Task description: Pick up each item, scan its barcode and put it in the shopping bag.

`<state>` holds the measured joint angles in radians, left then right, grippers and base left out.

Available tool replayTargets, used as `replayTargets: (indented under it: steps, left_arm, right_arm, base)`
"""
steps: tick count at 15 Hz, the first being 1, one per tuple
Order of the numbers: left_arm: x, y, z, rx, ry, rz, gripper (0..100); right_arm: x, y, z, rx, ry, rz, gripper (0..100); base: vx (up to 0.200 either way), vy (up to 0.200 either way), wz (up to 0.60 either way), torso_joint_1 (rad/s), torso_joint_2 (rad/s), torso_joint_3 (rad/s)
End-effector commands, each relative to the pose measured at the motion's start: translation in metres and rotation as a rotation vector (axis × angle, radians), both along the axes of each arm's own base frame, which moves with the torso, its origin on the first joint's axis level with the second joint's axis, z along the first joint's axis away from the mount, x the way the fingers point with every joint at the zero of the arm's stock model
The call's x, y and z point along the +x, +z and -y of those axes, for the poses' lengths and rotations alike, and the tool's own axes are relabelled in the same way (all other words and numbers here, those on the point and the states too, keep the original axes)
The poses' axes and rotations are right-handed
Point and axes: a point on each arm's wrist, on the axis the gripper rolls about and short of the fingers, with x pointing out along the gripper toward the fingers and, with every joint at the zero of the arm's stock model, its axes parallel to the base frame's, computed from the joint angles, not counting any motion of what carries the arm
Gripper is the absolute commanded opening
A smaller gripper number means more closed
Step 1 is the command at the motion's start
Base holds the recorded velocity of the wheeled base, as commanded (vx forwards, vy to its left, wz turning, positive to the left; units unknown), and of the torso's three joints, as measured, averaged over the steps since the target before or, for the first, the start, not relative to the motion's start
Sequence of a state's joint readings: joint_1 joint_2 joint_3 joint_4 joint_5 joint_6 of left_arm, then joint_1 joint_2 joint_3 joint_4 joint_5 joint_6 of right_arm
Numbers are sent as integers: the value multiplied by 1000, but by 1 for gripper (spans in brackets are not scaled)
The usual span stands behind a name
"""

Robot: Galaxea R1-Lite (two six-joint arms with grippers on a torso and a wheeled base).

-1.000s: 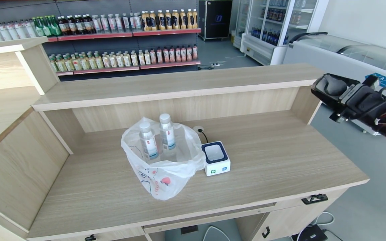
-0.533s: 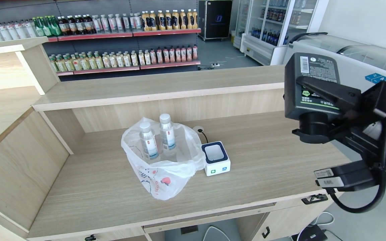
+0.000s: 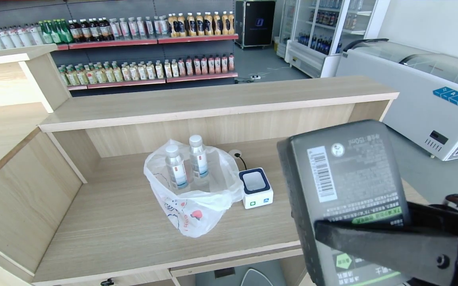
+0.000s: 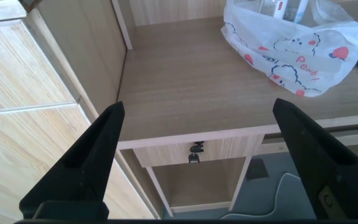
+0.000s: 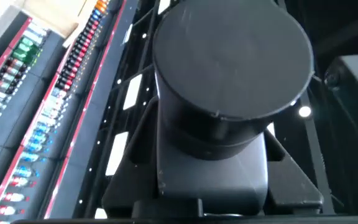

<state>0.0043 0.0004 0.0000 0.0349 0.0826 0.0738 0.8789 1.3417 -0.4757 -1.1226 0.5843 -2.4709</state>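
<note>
Head view, counter (image 3: 113, 222), shopping bag (image 3: 191, 206), shelves (image 3: 149, 39) behind, right tool (image 3: 386, 244) gripping black bottle (image 3: 344, 178)

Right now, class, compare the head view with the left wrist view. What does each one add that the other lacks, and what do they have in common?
Head view adds: a black bottle with its barcode facing the camera, clamped in the right gripper, plus the drink shelves and a chest freezer behind.
Left wrist view adds: the left gripper, open, hanging off the counter's front edge.
Shared: the shopping bag and the wooden counter it sits on.
</note>
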Motion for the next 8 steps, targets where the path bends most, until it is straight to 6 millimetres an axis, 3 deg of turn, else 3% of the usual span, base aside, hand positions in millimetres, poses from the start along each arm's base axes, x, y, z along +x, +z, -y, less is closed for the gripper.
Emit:
replayTargets:
  steps: [1, 8]
  left_arm:
    - [0, 0, 0, 0, 1, 0, 100]
    - [0, 0, 0, 0, 1, 0, 100]
  right_arm:
    - [-8, 2, 2, -10, 16, 18, 0]
    - [-3, -5, 3, -74, -15, -7, 0]
  base:
    - [0, 0, 0, 0, 0, 0]
    - [0, 0, 0, 0, 0, 0]
